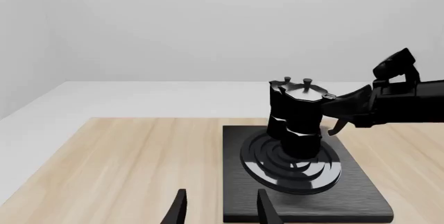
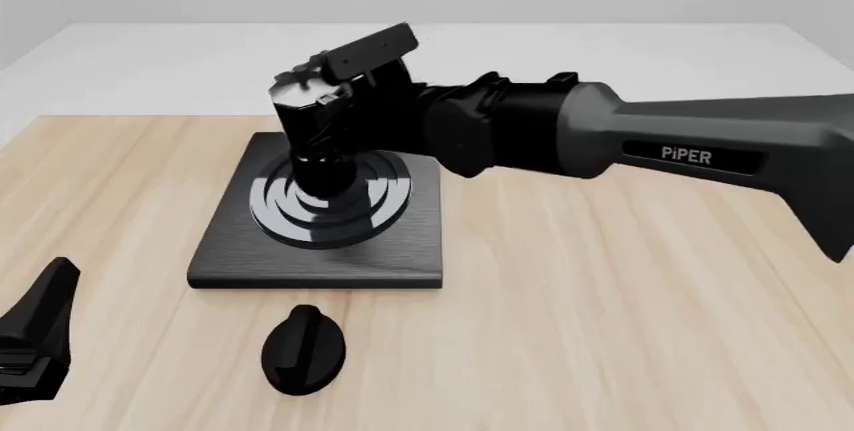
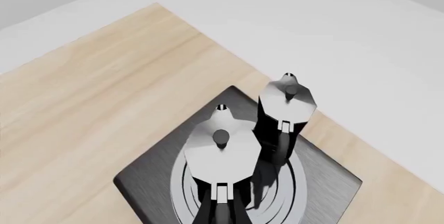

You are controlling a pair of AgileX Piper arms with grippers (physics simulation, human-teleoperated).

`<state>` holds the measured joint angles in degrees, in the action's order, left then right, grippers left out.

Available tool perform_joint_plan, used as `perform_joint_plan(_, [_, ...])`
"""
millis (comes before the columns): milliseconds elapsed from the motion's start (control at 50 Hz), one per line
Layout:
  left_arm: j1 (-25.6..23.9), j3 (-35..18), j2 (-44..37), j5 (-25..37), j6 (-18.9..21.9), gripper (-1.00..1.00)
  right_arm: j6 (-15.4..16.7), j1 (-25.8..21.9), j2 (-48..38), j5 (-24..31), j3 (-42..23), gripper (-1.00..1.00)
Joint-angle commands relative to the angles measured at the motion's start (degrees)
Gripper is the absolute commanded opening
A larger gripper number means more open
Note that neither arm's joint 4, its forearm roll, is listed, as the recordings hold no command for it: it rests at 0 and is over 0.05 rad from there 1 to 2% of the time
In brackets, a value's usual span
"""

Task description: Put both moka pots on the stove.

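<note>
A black oval knob is lying on the light wooden table. A white floor is showing beyond the table's far edge.

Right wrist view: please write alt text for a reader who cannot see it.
Seen from above, two moka pots stand side by side on the ring burner of the black stove, which lies on a light wooden table. Two gripper fingers show at the bottom edge.

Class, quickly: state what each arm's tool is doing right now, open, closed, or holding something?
Left tool: open, holding nothing, facing the stove.
Right tool: at the moka pots on the stove; open or closed cannot be told.
</note>
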<state>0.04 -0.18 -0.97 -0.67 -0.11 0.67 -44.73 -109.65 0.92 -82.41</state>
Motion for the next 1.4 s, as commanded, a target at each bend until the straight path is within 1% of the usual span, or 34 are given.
perform_joint_plan(20, [0.0,0.0,-0.02,-0.01,0.0,1.0,-1.09,-0.71,-0.63,-0.59,-3.16,-1.0])
perform_joint_plan(840, [0.0,0.0,-0.03,-0.01,0.0,1.0,-2.8,-0.98,-5.71,0.07,-8.05,-1.0])
perform_joint_plan(860, [0.0,0.0,-0.02,-0.01,0.0,1.0,-3.32,-0.93,-5.93,0.08,-8.26,-1.0])
perform_joint_plan(1040, [0.0,0.0,0.0,0.0,0.0,1.0,-4.08,-1.0,-6.79,0.19,-8.96,-1.0])
perform_joint_plan(1400, [0.01,0.0,-0.01,0.0,0.0,1.0,-4.7,-1.38,-7.07,-0.42,-8.12,-1.0])
